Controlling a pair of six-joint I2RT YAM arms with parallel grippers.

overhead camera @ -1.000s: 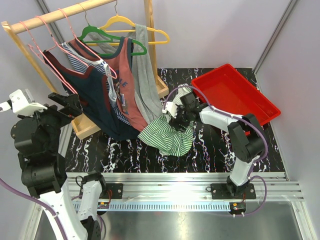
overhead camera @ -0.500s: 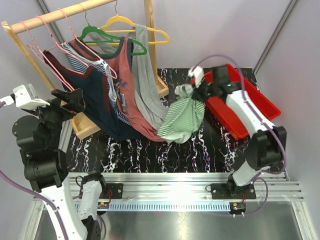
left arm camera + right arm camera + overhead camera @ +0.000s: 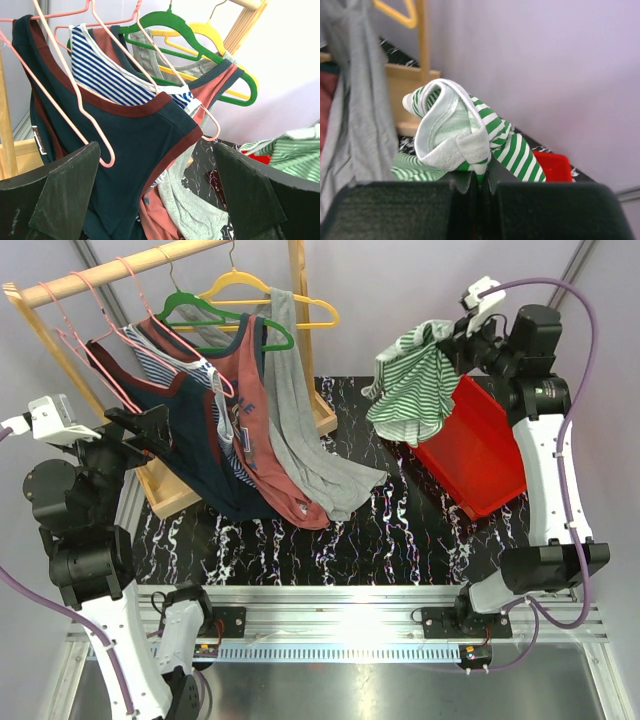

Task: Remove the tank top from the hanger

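A green-and-white striped tank top hangs in the air over the left end of the red tray, off every hanger. My right gripper is shut on its white-trimmed edge; in the right wrist view the bunched tank top is pinched between the closed jaws of that gripper. At the left of the rack my left gripper stands wide open. Its jaws flank, without touching, a navy tank top on a pink hanger.
A wooden rack carries pink, green and yellow hangers with navy, blue-striped, terracotta and grey garments draping onto the black marbled table. The red tray sits at the right back.
The right arm rose from the table up and to the right, carrying the striped tank top from beside the rack to above the red tray. The left arm barely moved.
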